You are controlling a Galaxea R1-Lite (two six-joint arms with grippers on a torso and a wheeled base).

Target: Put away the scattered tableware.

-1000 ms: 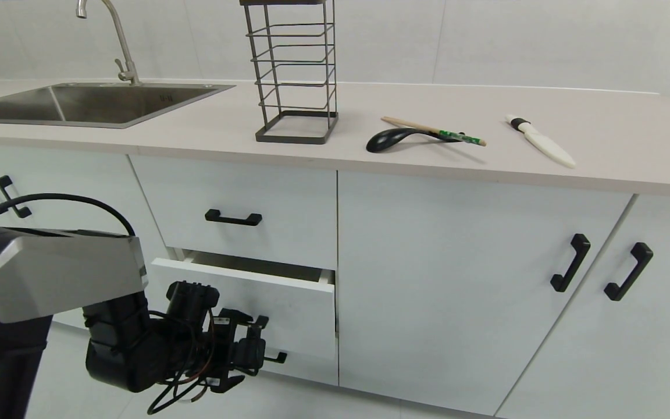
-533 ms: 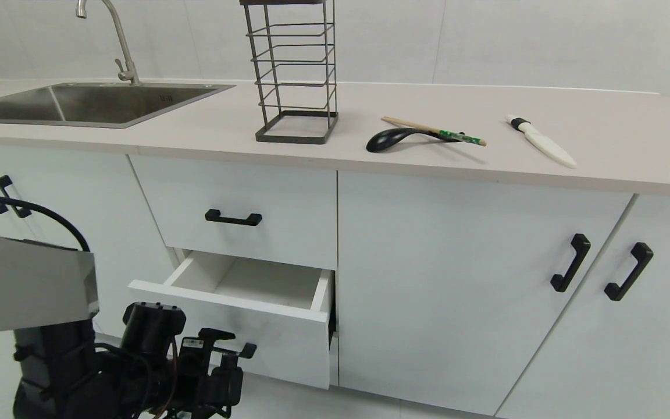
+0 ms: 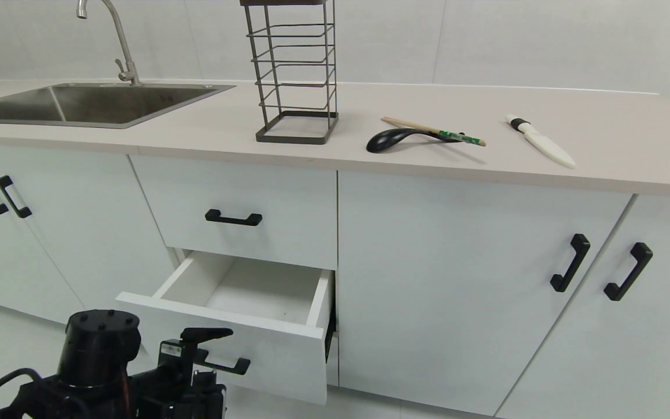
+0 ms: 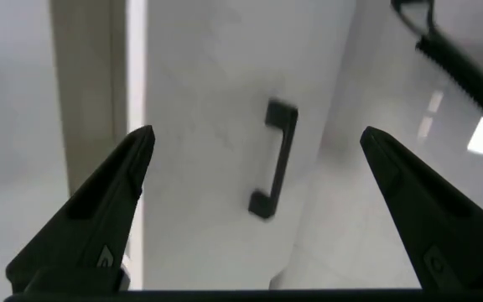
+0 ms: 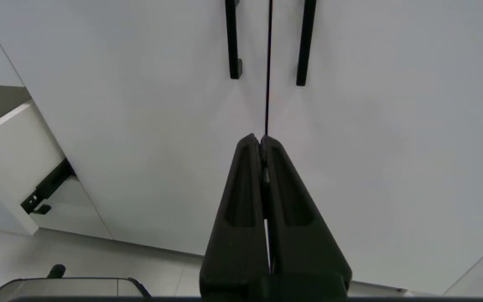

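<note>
The left gripper is hanging wide open and empty, just before the handle of the open lower drawer. The right gripper is sitting pinched together on nothing (facing 2 cupboard handles). The spoon, chopsticks and knife are lying on the counter.

A wire rack stands on the counter near the steel sink and faucet.

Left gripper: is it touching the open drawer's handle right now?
Apart. The left wrist view shows the left gripper with its fingers open wide of the drawer handle, leaving a clear gap on both sides.
</note>
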